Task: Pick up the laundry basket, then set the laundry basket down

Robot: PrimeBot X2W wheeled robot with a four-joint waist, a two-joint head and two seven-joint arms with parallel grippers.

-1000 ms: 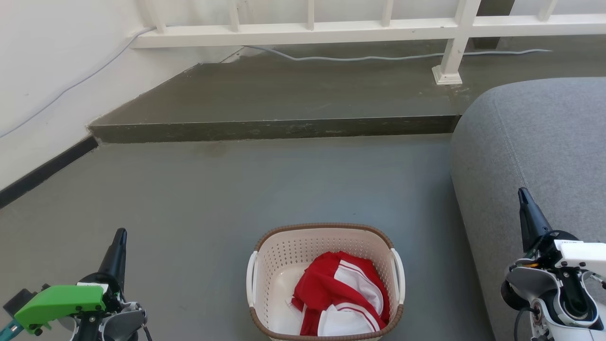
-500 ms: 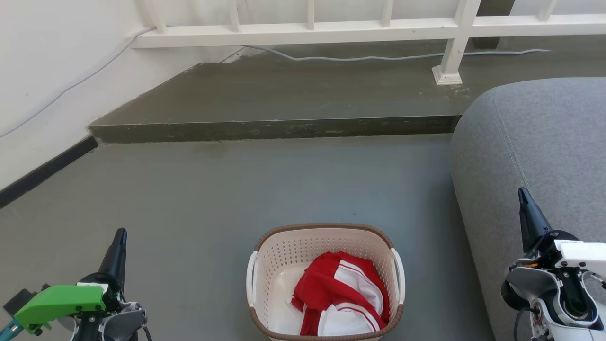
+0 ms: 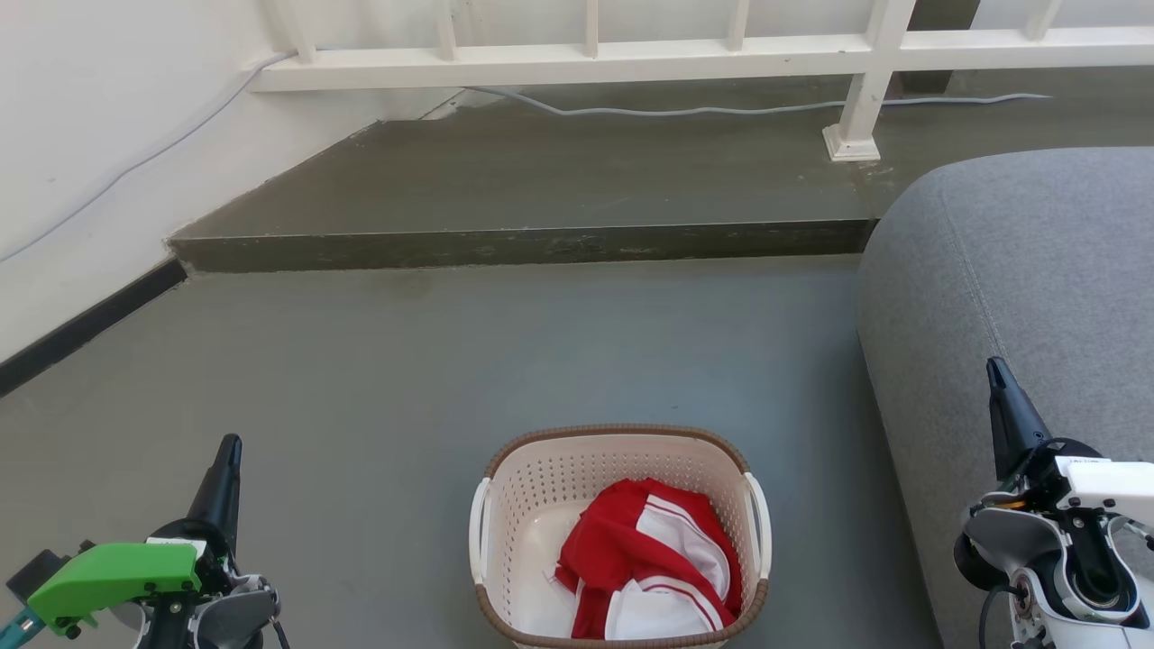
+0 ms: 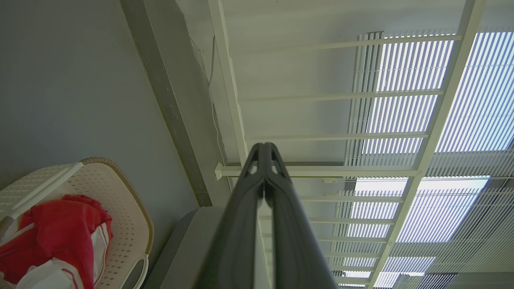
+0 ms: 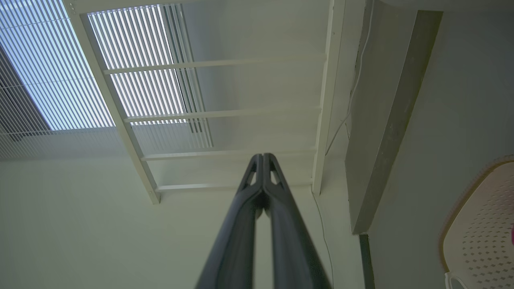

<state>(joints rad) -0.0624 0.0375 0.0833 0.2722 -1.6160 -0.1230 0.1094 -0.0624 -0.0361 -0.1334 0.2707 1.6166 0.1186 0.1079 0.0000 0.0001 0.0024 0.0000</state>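
The laundry basket [image 3: 577, 478] sat on the floor [image 3: 406, 379] between my tools, with a red-and-white garment [image 3: 649, 559] inside. My left tool [image 3: 230, 451] and right tool [image 3: 996, 371] were pinched closed, empty, well apart from it. I judged that lifting and setting down both remained.

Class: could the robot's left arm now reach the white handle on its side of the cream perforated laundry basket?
Probably yes: only grey floor lies between the left gripper and that handle of the cream perforated laundry basket. Its shut fingers must open first.
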